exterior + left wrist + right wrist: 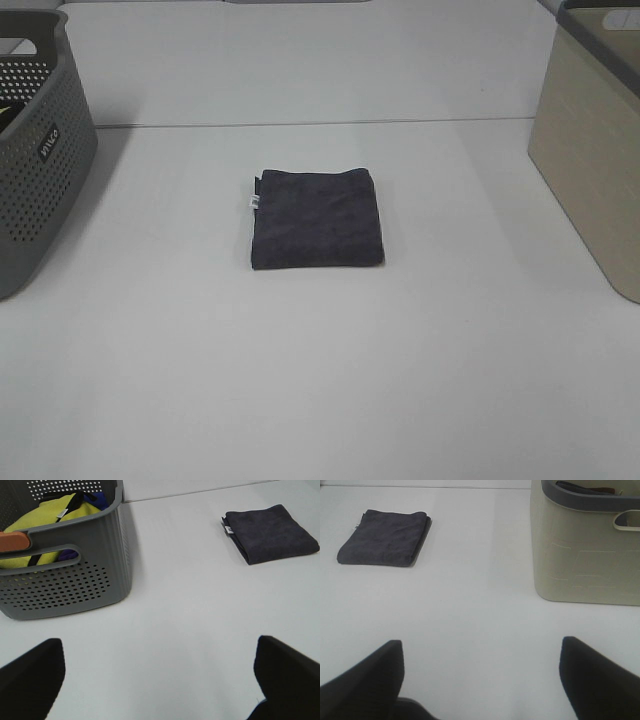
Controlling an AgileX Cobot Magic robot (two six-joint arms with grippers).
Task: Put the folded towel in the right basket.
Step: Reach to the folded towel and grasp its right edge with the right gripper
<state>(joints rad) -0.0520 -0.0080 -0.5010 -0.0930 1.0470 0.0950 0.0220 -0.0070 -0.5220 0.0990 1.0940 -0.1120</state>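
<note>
At the middle of the bench (320,400) the folded towel (318,218) lies flat, well apart from the grey left basket (40,170) and from the beige right basket (585,170), so nothing blocks a grasp. Both the left tool (157,645) and the right tool (480,642) are spread wide and hold nothing, each well apart from the towel. I judge that the right tool, nearer its basket, suits the pick.

Towel (317,218) on table (320,380), between baskets (590,150).
</note>
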